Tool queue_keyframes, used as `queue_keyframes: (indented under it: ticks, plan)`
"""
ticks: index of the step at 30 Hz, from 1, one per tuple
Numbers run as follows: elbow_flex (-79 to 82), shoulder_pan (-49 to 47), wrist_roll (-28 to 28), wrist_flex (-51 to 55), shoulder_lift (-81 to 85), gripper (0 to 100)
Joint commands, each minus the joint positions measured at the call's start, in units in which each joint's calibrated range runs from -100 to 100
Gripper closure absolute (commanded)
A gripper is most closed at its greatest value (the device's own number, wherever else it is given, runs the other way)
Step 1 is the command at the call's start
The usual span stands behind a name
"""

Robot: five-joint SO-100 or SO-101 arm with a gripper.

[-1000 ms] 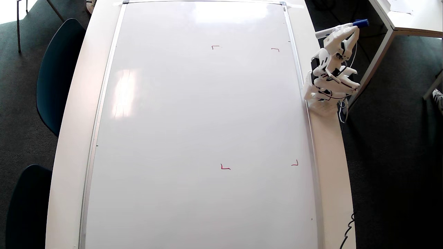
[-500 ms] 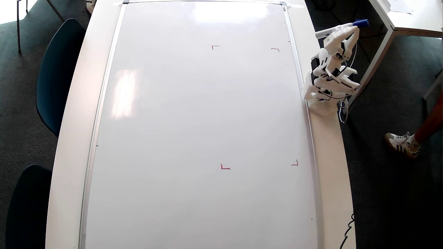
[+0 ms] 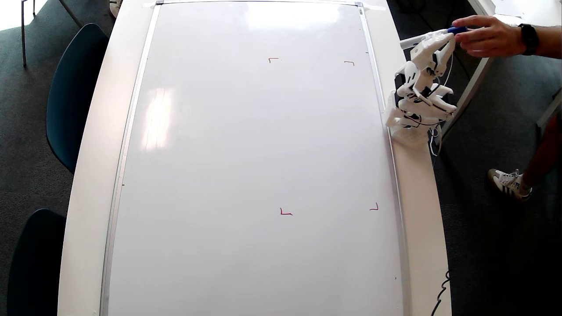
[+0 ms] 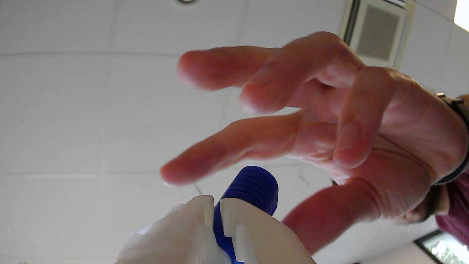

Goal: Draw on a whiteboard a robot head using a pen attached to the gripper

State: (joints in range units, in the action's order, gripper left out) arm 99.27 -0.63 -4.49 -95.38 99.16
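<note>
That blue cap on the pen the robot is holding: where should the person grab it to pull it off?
Probably by the ribbed blue cap, pinched on its sides from the free end. It juts clear past the gripper, whose fingers clamp the pen just behind it. The hand is already reaching in from that open side, off the whiteboard.

Arm (image 3: pixel 417 101) right of whiteboard (image 3: pixel 246 153), hand (image 3: pixel 487 37) seemingly touching pen (image 3: pixel 456 30)
</note>
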Motion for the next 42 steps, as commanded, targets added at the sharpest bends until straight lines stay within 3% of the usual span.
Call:
queue_keyframes:
  ticks: [1,42]
  plan:
    - [0.3,0.0,-0.2,-0.1,0.7,99]
    - [0.3,0.5,-0.2,-0.1,0.7,99]
